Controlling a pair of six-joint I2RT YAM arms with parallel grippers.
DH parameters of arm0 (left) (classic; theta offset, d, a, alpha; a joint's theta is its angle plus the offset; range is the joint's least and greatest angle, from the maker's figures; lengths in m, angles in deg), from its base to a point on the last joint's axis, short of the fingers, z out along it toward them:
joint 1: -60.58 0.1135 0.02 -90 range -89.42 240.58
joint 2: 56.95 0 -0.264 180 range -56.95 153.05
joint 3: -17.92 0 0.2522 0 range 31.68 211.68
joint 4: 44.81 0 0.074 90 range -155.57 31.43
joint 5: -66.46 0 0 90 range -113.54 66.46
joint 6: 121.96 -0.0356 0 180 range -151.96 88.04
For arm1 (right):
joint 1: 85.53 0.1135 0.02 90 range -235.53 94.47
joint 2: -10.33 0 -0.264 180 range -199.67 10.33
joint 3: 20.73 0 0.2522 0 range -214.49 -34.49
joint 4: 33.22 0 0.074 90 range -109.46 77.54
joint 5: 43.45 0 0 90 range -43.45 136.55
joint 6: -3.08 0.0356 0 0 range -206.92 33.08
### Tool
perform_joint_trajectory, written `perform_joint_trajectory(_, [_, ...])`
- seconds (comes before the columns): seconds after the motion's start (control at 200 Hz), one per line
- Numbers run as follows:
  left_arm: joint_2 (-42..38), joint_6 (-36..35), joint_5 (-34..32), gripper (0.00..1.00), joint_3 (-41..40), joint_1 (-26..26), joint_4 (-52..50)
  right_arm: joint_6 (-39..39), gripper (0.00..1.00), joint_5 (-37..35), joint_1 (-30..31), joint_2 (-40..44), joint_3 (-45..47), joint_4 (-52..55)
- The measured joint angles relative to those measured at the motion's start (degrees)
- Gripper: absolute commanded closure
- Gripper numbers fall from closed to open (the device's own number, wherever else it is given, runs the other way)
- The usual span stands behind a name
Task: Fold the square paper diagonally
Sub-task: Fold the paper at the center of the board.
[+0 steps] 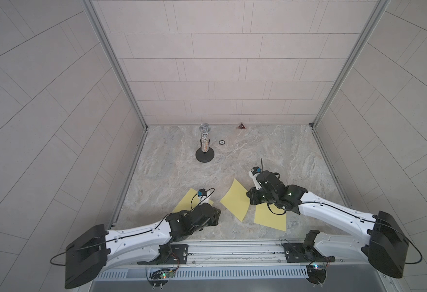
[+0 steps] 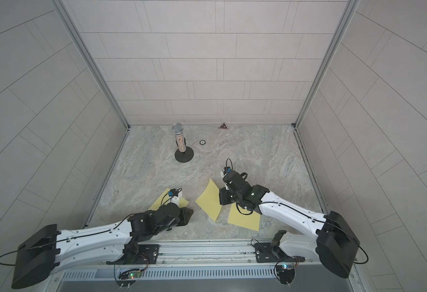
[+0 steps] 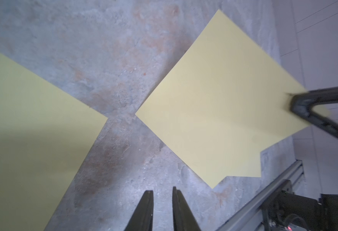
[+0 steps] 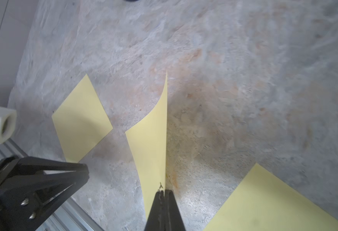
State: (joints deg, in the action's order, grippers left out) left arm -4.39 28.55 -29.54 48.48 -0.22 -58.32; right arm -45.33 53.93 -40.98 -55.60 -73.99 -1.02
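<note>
Right gripper (image 4: 163, 192): jaws pressed together on one corner of the middle paper (image 4: 152, 144). In the right wrist view the black fingertips sit right on that corner.
Middle paper: a yellow square, seen as a diamond in both top views (image 1: 235, 199). It is close to the table's front edge, about midway along it. The pinched corner is the one toward the table's right edge. From there the sheet curves in a bend rather than lying flat, with no crease visible.
Left gripper (image 3: 162, 192): jaws a little apart with nothing between them. It hovers over bare table (image 1: 283, 156) between the left paper (image 3: 34, 130) and the middle paper, touching neither.
Left paper: flat, near the front left corner, partly under the left arm in a top view (image 1: 182, 202).
Right paper (image 1: 270, 217): flat by the front edge, toward the right, partly under the right wrist.
Microphone (image 1: 204, 141): upright on a round black base, near the back edge, left of centre, well apart from the papers.
Round disc (image 1: 221, 142): small, just beside the microphone.
Triangular marker (image 1: 241, 126): at the back edge.
</note>
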Motion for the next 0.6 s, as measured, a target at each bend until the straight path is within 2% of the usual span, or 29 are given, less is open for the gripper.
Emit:
perform_joint_trajectory(0.13, [-1.84,-1.03,6.29,0.77,-0.13,6.86,1.27,6.32,1.0,-3.41,0.0,0.48,6.43,0.28])
perform_joint_trajectory(0.265, [1.31,-2.51,14.23,0.79,-0.44,13.07,4.2,9.09,1.0,-4.63,-0.02,-1.16,8.83,1.97])
perform_joint_trajectory(0.6, [18.75,-8.44,25.57,0.87,4.92,13.79,8.17,9.7,1.0,-5.22,-0.37,-1.22,8.46,1.95])
